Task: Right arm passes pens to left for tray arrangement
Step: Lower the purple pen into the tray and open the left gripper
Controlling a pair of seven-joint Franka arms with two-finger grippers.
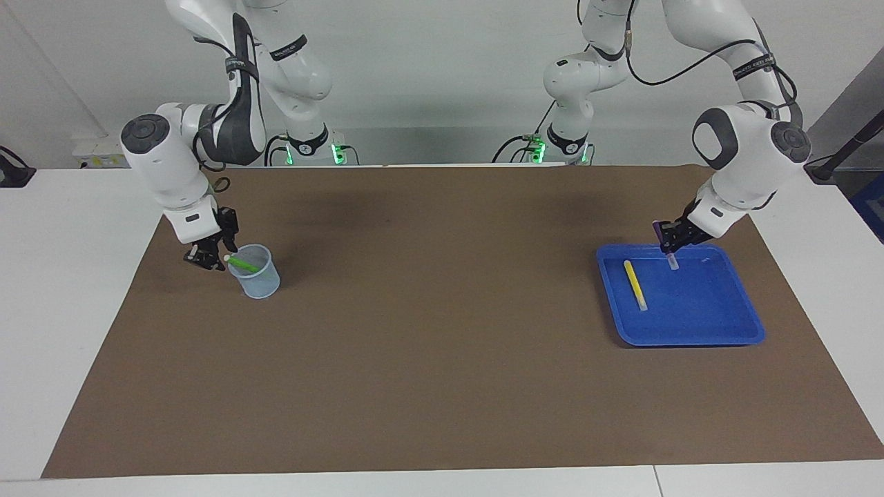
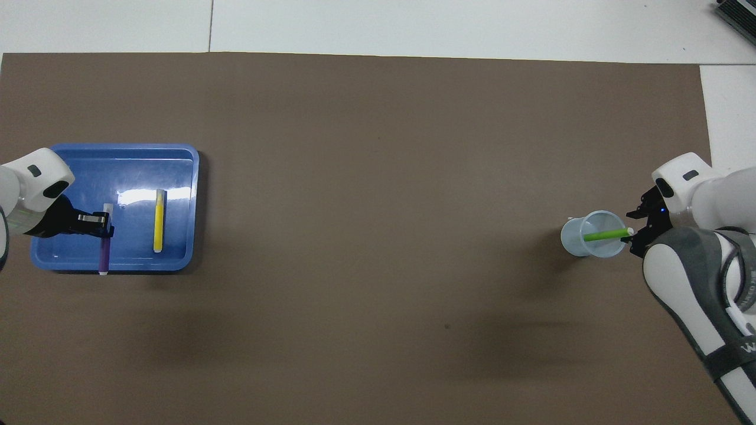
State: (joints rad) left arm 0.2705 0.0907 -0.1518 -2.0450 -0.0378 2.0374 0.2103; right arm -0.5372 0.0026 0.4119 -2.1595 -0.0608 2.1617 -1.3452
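- Left gripper (image 1: 668,241), middle right of the facing view, is clamped on the purple pen (image 1: 664,243) and hangs over the blue tray (image 1: 690,337) at the tray's upper edge in that view.
- The purple pen is held nearly level; the tip is still well above the tray floor.
- In the overhead view the purple pen (image 2: 104,251) runs top to bottom of the frame, roughly parallel to the yellow pen (image 2: 158,228), with a clear gap between them.
- The yellow pen (image 1: 635,284) lies flat in the tray (image 2: 177,153).
- Judgement: the placing turns on laying the purple pen's long axis down alongside the yellow one, inside the rim; its lower end sits close to the tray's bottom rim in the overhead frame.
- Right gripper (image 1: 209,257), middle left of the facing view, sits at the rim of the translucent cup (image 1: 257,279).
- The green pen (image 1: 243,263) leans in the cup, its pale end pointing out towards the right gripper (image 2: 641,227); the jaws are not yet closed on it.
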